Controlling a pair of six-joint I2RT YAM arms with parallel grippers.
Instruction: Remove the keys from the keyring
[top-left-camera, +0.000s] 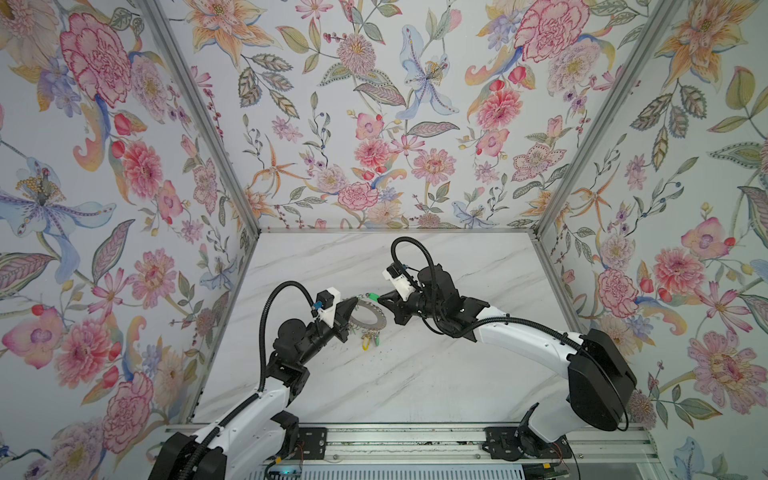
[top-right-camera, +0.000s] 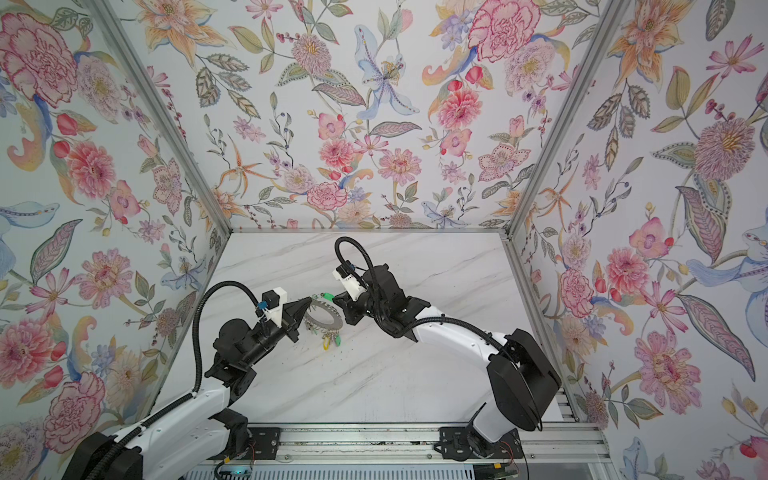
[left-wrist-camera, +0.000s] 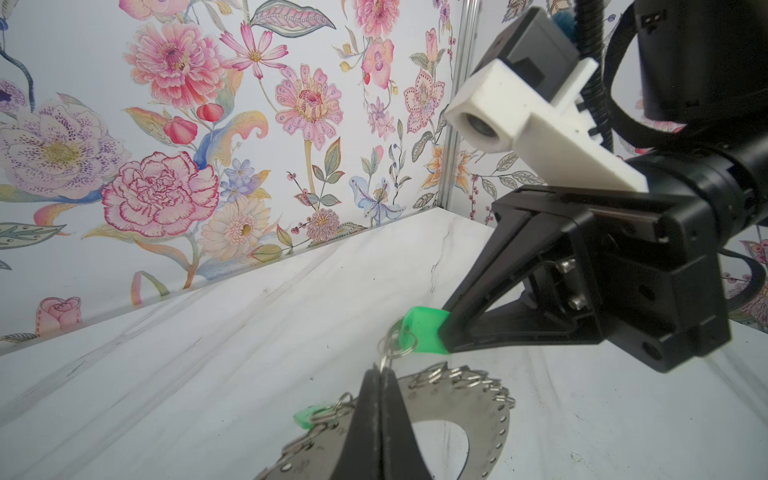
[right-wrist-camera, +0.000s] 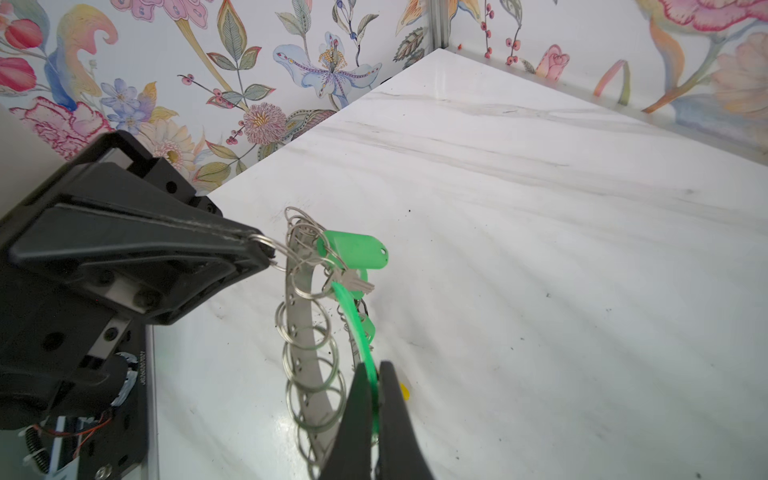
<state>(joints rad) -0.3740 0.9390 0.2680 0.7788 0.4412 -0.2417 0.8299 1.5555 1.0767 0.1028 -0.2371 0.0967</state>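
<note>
Many wire loops (left-wrist-camera: 469, 376) and keys (top-left-camera: 377, 340) crowd the keyring (left-wrist-camera: 488, 432) rim.

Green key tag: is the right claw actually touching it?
Touching. In the left wrist view the right gripper is clamped shut on one end of the green key tag, no gap.

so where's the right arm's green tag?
Centre in both top views: green key tag, clamped in the right gripper at the far rim of the keyring, left gripper just opposite.

no text can be read; a tiny printed code (right-wrist-camera: 142, 368) on the left tool (right-wrist-camera: 266, 250) body is too blurred.
</note>
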